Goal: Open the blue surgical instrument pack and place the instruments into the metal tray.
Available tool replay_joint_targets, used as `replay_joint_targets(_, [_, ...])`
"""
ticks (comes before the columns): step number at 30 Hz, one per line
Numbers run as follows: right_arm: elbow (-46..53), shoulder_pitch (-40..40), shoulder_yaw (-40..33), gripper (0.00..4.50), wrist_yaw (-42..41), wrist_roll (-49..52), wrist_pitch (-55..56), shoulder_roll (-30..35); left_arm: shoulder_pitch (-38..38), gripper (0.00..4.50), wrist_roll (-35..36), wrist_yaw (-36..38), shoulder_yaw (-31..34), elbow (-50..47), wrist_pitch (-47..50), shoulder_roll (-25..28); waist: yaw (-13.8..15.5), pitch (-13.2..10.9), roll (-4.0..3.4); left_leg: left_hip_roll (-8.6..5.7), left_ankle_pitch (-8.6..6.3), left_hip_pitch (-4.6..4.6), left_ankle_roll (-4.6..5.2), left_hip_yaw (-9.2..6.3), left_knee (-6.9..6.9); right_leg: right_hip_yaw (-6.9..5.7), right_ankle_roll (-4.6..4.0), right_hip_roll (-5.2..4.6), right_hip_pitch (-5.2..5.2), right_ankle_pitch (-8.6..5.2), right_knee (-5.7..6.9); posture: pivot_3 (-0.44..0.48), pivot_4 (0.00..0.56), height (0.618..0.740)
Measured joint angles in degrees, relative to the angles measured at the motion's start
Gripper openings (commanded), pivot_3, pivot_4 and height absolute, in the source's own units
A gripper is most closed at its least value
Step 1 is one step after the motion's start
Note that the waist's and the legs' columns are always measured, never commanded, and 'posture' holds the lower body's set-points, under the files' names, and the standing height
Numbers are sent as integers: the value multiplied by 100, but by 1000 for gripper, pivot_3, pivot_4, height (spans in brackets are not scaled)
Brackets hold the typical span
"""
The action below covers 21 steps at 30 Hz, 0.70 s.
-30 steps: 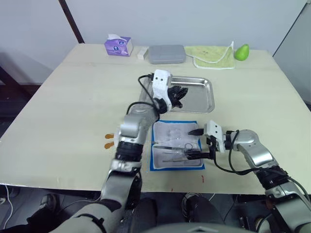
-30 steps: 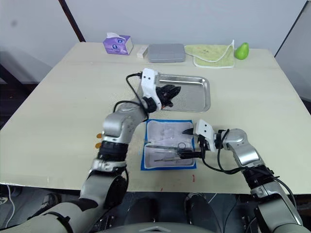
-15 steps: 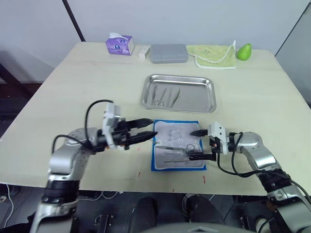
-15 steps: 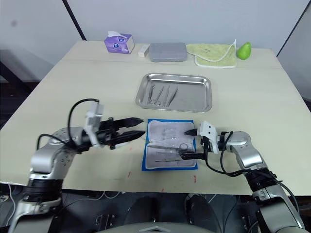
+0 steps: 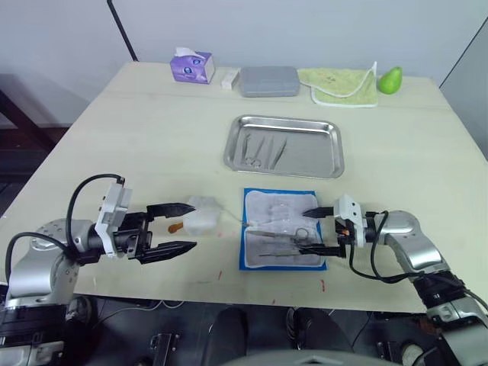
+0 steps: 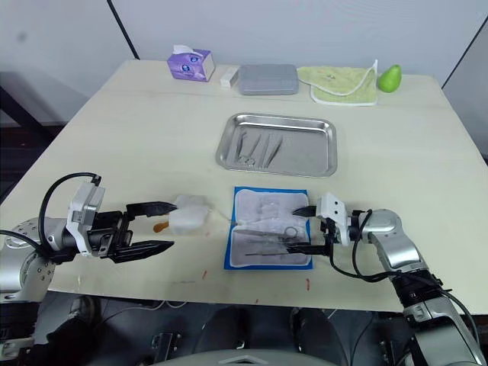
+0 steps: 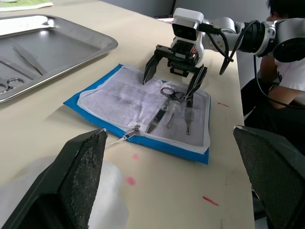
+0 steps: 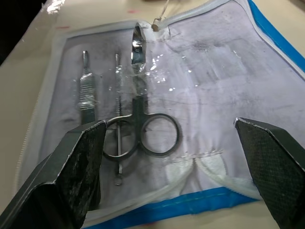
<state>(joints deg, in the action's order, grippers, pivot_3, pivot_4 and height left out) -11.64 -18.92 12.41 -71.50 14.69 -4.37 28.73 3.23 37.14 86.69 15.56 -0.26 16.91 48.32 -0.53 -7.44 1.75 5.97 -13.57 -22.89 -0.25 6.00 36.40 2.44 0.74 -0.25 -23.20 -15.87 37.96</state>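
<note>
The blue surgical instrument pack lies unfolded flat near the table's front edge, whitish lining up. Scissors and two thin straight instruments rest on the lining. My right gripper stands open at the pack's right edge, its fingers on either side of the scissors' ring handles. The metal tray sits behind the pack with a few instruments in it. My left gripper is open, low over the table to the left of the pack, by a crumpled clear plastic piece.
Along the far edge stand a purple tissue box, a small white block, a grey case, a green cloth and a green pear-shaped object. A small orange item lies near my left fingers.
My left arm has drawn back from the tray to the front left of the table, and its gripper has opened. Clear plastic now lies left of the pack. The right gripper has stayed put.
</note>
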Motion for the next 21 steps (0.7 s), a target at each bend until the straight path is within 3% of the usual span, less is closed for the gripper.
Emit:
replay_joint_targets(6, [753, 364, -333, 4500, 50, 553, -675, 261, 248, 4485, -120, 21, -260, 13, -113, -45, 19, -35, -27, -1, 1, -44, 0, 0, 6, 3, 23, 4, -39, 14, 6, 0, 150, 740])
replay_joint_targets(8, [1404, 526, -675, 4500, 97, 922, -1123, 555, 401, 4485, -187, -16, -445, -29, -117, -125, 19, -48, -43, 1, 1, -88, 0, -9, 21, 0, 27, 11, -76, 16, 9, 0, 150, 740])
replay_joint_targets(13, [2841, 1184, -1773, 4500, 229, 1584, -1794, 1580, 783, 4485, -374, -91, -917, -91, -126, -321, 29, -54, -45, 1, 1, -89, 0, -17, 18, -5, 27, 19, -74, 14, 5, 0, 150, 740])
replay_joint_targets(21, [3768, 2204, -3288, 4500, 108, 2408, -2555, 2609, 1436, 4485, -815, -83, -1603, 274, -363, -744, 5, -71, -36, 0, 1, -86, 1, -32, 35, -7, 28, 25, -62, 15, 9, 0, 150, 740])
